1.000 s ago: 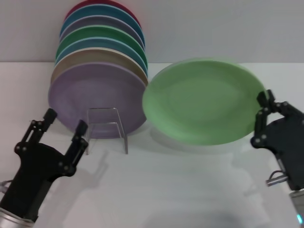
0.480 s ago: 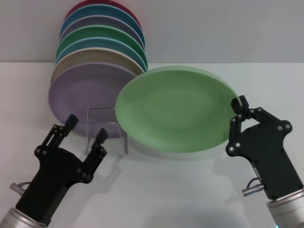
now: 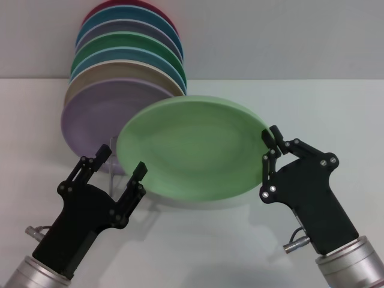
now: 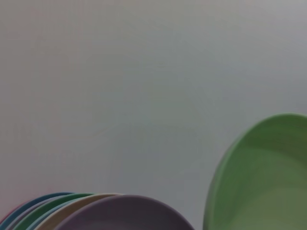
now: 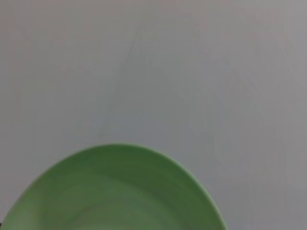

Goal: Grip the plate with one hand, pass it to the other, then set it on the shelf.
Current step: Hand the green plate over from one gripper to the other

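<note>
The pale mint-green plate (image 3: 192, 153) hangs tilted in the air over the table's middle. My right gripper (image 3: 268, 139) is shut on its right rim. My left gripper (image 3: 122, 161) is open at the plate's left edge, with the rim about between its two fingers and not clamped. The plate also shows in the left wrist view (image 4: 264, 177) and in the right wrist view (image 5: 120, 191). The wire shelf (image 3: 113, 164) stands behind the left gripper and the plate, nearly all hidden.
A row of coloured plates stands on edge against the back wall at the left, with a lilac plate (image 3: 90, 117) in front; it also shows in the left wrist view (image 4: 120, 213). The white table (image 3: 312, 108) stretches to the right.
My right gripper has carried the plate leftward and nearer. My left gripper has moved toward it, and the plate's left edge now sits at its open fingers and hides the rack.
</note>
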Controlling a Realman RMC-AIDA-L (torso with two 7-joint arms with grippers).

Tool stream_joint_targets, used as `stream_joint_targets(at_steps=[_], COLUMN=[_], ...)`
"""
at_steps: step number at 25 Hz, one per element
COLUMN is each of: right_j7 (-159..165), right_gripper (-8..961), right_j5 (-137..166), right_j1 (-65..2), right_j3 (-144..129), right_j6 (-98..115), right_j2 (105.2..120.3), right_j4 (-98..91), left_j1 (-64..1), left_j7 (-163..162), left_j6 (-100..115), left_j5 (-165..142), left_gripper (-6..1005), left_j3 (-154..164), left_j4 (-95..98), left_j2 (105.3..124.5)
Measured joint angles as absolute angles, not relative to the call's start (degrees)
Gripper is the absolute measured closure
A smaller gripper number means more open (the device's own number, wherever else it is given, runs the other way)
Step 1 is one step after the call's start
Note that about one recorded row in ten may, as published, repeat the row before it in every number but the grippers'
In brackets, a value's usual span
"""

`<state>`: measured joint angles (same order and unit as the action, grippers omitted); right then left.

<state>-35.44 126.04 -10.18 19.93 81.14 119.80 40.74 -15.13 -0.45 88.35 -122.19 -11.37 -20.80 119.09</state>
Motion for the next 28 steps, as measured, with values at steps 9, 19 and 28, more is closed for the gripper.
stream_joint_targets(at_steps=[9,19,28], right_j7=[-35.06,-33.91,-33.61], right_gripper=[914,909,904], right_j5=[126.02,126.35,126.4], right_j1=[-10.91,-11.58,-11.8], right_j3=[19.74,19.68,18.97], right_j6=[80.31,80.3,80.55], right_j2=[119.44,119.33,119.36], right_j4=[40.31,39.17,38.72], left_j1=[-15.76,-15.81,-15.51], left_j7=[-0.44,-0.55,-0.55], left_j6=[86.6,85.88,85.77], left_j5=[-121.82,-121.72,-121.78], left_gripper=[329,333,373], left_j3=[-12.24,-13.33,-13.55], left_j4=[-20.8,-20.39,-20.21], left_j2=[119.09,119.09,119.0])
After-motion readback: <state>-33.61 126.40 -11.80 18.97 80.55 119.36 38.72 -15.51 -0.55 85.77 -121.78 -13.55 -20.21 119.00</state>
